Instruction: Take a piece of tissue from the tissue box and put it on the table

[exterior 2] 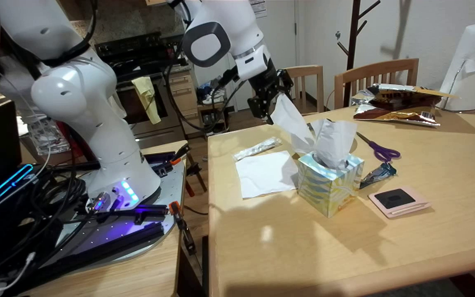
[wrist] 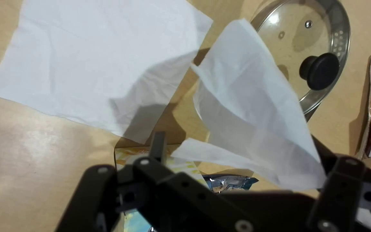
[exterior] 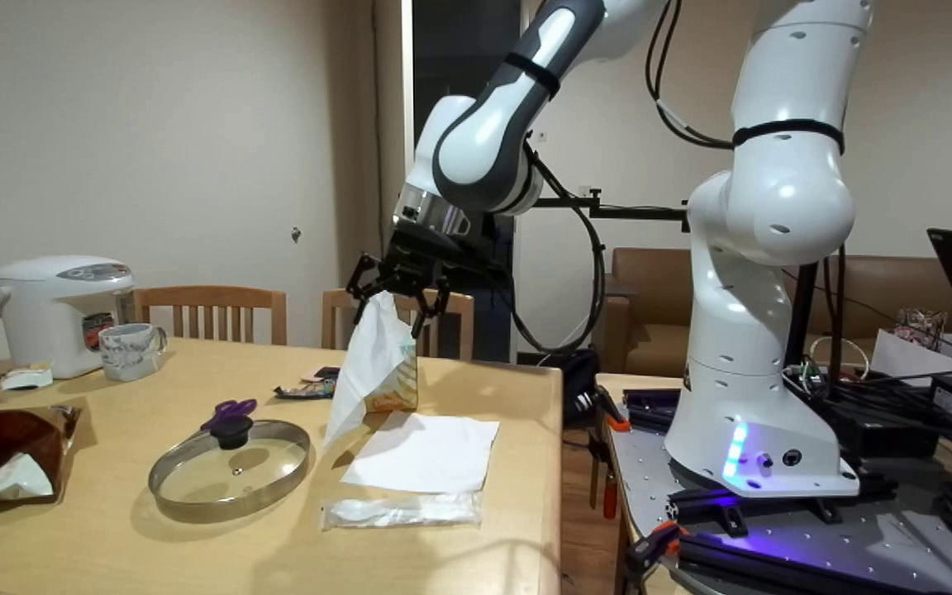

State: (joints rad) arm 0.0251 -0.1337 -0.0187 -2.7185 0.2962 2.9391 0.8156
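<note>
The box (exterior 2: 330, 189) stands upright on the table (exterior 2: 258, 255), a white tuft (exterior 2: 338, 142) sticking up from its top. Higher than the box, the gripper (exterior: 387, 327) has its jaws spread wide apart, and the tissue (exterior 2: 293, 121) hangs at one of them, draping down close to the box; I cannot tell whether its lower end touches the box or the table. A white flat sheet (exterior 2: 266, 173) lies spread just beside the box, with a clear packet (exterior 2: 257, 149) beyond it, seen from the box. Also near the box are a small wrapper (exterior 2: 377, 175) and a flat pink case (exterior 2: 398, 202); a little farther from it, the scissors (exterior 2: 372, 144) and the glass lid (exterior: 232, 471). Well apart from the box are the mug (exterior: 129, 355), the snack bag (exterior: 30, 446) and the paper roll (exterior 2: 472, 70).
</note>
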